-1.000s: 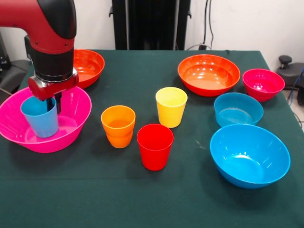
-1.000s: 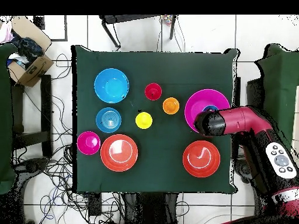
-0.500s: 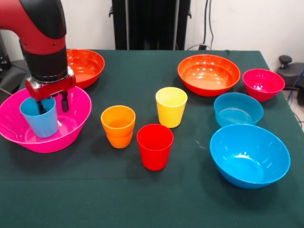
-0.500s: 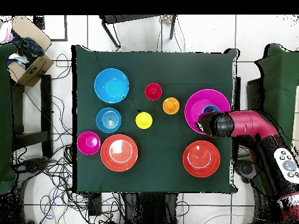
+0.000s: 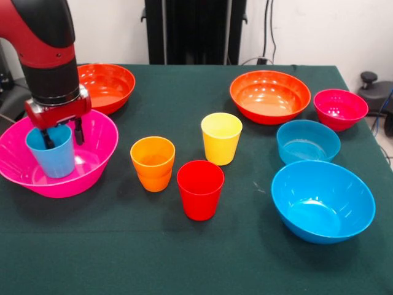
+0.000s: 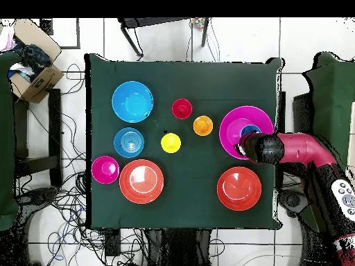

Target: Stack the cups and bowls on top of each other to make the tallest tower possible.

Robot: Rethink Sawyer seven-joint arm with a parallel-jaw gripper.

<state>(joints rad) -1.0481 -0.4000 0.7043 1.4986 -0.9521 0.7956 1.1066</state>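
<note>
Gripper (image 5: 61,136): hung over the large pink bowl (image 5: 92,169), fingers spread, one inside the light blue cup's (image 5: 52,153) rim and one outside, gripping nothing.
Light blue cup: stood upright inside the pink bowl.
Other cups: orange (image 5: 153,163), yellow (image 5: 221,137), red (image 5: 200,190), upright mid-table, apart.
Tower: none built.

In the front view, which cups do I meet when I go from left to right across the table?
Light blue cup inside the pink bowl → orange cup → red cup → yellow cup.
</note>
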